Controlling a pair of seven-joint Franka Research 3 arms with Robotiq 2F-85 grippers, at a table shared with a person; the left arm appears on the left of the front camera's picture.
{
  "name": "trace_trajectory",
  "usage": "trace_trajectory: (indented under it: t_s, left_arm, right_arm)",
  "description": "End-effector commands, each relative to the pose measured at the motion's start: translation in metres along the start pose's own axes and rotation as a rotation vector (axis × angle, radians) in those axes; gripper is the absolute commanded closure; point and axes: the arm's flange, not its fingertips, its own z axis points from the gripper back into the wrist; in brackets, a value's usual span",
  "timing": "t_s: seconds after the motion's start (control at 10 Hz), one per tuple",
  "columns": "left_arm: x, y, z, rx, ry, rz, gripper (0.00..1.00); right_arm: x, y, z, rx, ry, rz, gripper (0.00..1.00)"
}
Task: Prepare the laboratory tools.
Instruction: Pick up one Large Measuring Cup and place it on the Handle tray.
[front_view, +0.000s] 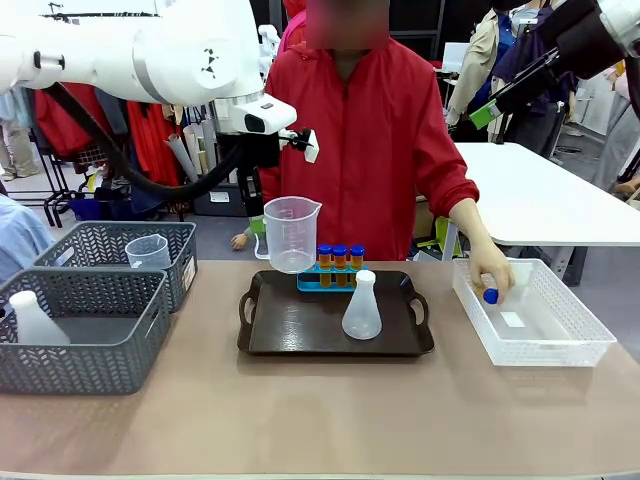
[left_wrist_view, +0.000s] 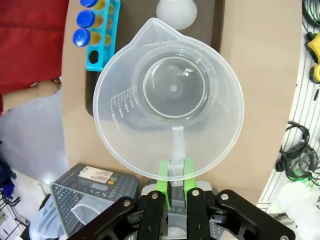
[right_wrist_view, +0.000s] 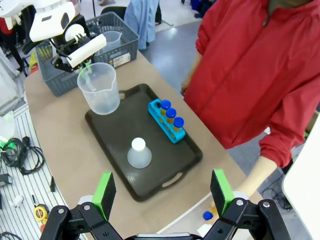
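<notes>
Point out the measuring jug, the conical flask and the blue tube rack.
measuring jug (front_view: 291, 235), front view, its clear wall.
conical flask (front_view: 361, 317), front view, its wide lower body.
blue tube rack (right_wrist_view: 165, 123), right wrist view, its side wall.

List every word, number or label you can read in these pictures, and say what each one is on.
Measuring jug: graduation numbers run along its inner wall, too faint and blurred to read with confidence.
Grey mesh basket: a white label with dark print, too small to read.
White lattice bin: a white slip lying in it, no legible print.
Nothing else carries readable text.
</notes>
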Motion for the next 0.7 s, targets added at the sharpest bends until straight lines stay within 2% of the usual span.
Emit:
trace_trajectory:
  t_s: [0.0, 0.4, 0.6]
  left_arm:
    - [0.004, 0.014, -0.019, -0.012, 0.009, -0.014, 1.0]
    - [0.006, 0.02, -0.071, -0.049, 0.01, -0.005, 1.0]
    - [0.008, 0.016, -0.097, -0.033, 0.049, -0.015, 1.0]
  right_arm:
    - [0.0, 0.0, 0.001, 0.007, -0.009, -0.001, 0.0]
    - [0.0, 0.0, 0.001, 0.007, -0.009, -0.001, 0.0]
    - [0.0, 0.0, 0.001, 0.007, -0.009, -0.001, 0.0]
